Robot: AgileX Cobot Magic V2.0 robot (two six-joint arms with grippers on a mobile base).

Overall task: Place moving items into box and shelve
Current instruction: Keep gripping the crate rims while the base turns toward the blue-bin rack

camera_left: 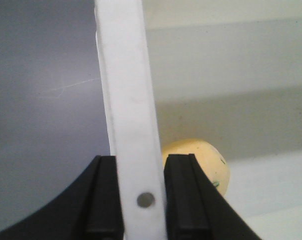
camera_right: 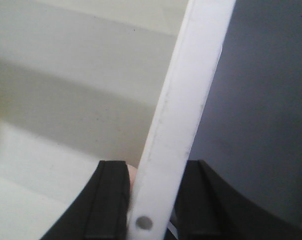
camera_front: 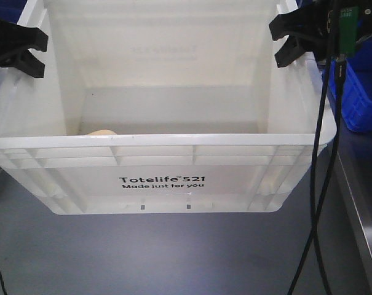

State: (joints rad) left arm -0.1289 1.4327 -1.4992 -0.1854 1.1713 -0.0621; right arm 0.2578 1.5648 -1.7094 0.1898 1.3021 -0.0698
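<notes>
Left wrist-mounted view: left gripper (camera_left: 141, 200) is clamped narrow on the box (camera_left: 126, 100) side rim, with both black fingers (camera_left: 103, 200) pressed flat against the white wall. The cream ball (camera_left: 198, 160), flecked green, is seen on the box floor at 5 o'clock, just beside the inner finger.

Right wrist view: right gripper (camera_right: 153, 205) is clamped the same way on the opposite rim. A pinkish sliver (camera_right: 134, 175) is visible between the inner finger and the wall, too little to identify.

Front view: the grippers are seen at 10 and 2 o'clock, reaching inward onto the side walls. A pale rounded top (camera_front: 101, 132) is seen behind the front rim at 9 o'clock. Below the box is the grey table (camera_front: 173, 258). A blue bin (camera_front: 364, 92) sits at 3 o'clock.
</notes>
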